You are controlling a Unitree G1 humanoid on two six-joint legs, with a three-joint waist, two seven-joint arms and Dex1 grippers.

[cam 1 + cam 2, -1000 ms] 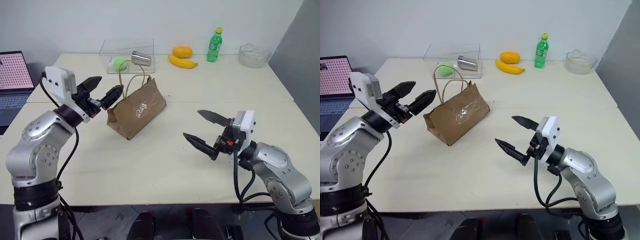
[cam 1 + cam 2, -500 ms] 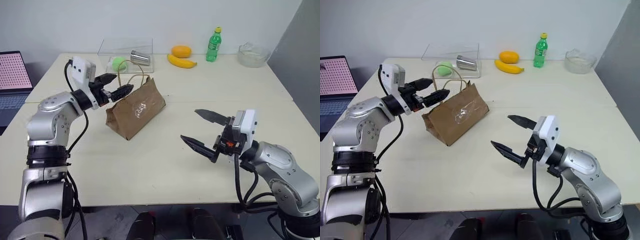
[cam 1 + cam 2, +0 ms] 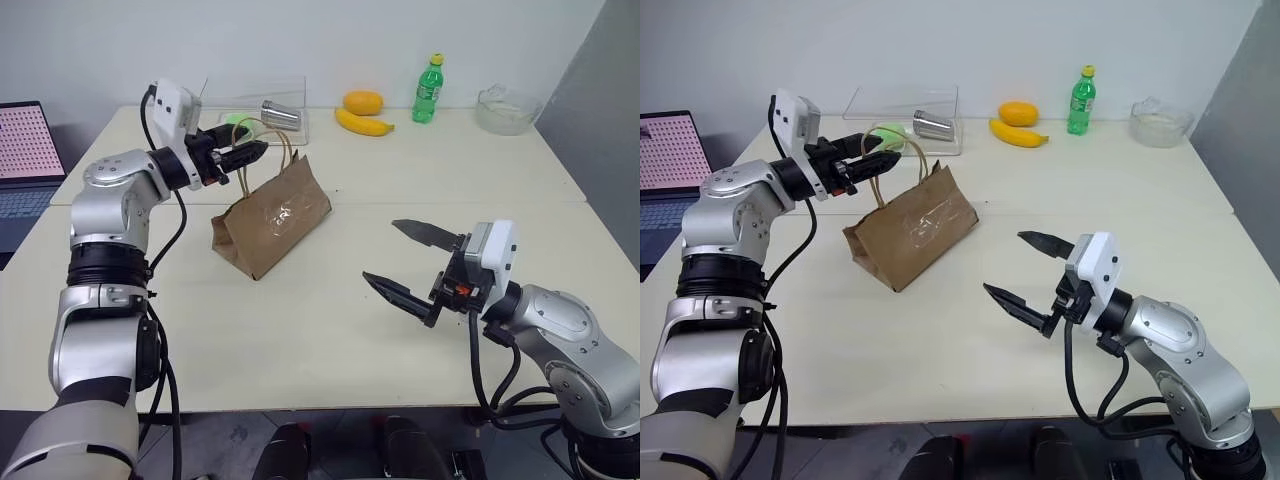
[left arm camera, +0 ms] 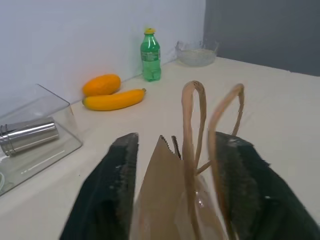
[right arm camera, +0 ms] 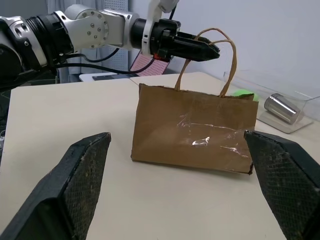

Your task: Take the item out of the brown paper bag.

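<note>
Handles (image 4: 212,125) of the brown paper bag (image 3: 270,220) sit between the left gripper (image 3: 240,156) fingers, seemingly closing to steady it; right gripper (image 3: 413,265) waits agape.

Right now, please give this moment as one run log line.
left hand: around bag handles, closing | right hand: open, idle | bag: upright | item: unseen

The brown paper bag (image 3: 271,217) stands closed to the head camera, so whatever is inside is hidden. In the left wrist view the bag's body is cut off by the lower edge, and its mouth is too narrow to see into. The left gripper (image 3: 249,153) is at the handles (image 4: 212,122); contact cannot be told. At the far left edge, the laptop (image 3: 25,160) is cut off. The green object (image 3: 890,137) under the clear cover at upper centre is partly hidden by the gripper.
</note>
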